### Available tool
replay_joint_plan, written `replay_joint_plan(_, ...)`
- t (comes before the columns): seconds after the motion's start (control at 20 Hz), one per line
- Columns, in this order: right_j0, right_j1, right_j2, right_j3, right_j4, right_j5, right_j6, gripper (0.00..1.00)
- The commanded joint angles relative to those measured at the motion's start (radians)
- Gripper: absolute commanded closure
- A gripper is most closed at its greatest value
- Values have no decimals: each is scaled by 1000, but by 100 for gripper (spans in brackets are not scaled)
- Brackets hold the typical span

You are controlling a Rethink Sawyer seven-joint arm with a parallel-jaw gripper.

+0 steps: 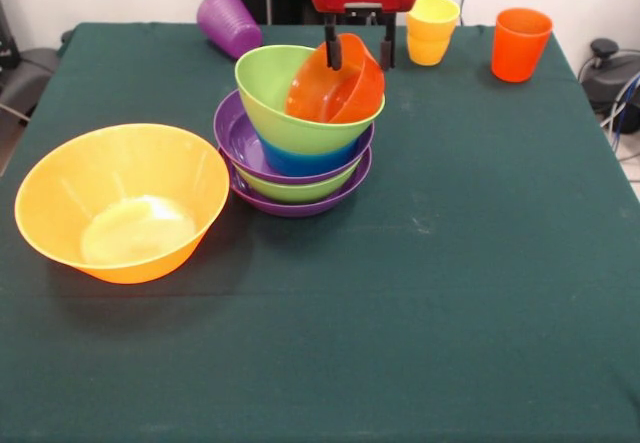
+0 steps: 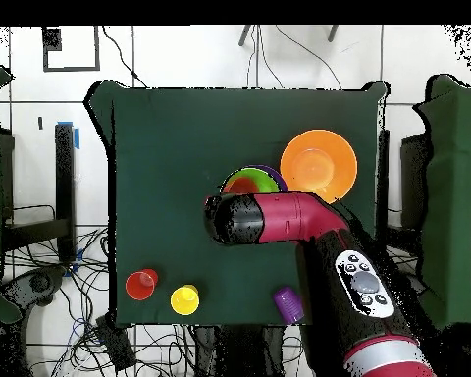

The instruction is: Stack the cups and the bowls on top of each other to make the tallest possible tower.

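The tower (image 1: 300, 153) stands mid-table: purple, green, purple and blue bowls, with a green bowl (image 1: 275, 98) on top. A small red-orange bowl (image 1: 345, 93) leans steeply tilted inside that top green bowl. My gripper (image 1: 360, 51) hangs over it, open. One finger (image 1: 333, 51) is in front of the bowl's hollow and the other is beside its outer wall. In the overhead view my arm (image 2: 279, 218) covers most of the tower (image 2: 247, 182).
A very large yellow-orange bowl (image 1: 122, 203) (image 2: 319, 165) sits beside the tower. By the robot's edge a ribbed purple cup (image 1: 228, 23) (image 2: 289, 302) lies on its side. Stacked yellow cups (image 1: 432, 30) (image 2: 184, 299) and an orange-red cup (image 1: 520, 43) (image 2: 141, 285) stand upright there.
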Motion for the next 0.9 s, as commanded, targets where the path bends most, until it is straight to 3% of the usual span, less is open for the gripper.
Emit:
replay_joint_plan(0.05, 27, 31, -28, 5, -30, -47, 76, 0)
replay_joint_plan(0.5, 26, 24, -30, -1, -29, -32, 64, 0)
replay_joint_plan(0.9, 34, 63, -49, -17, -53, -77, 71, 0)
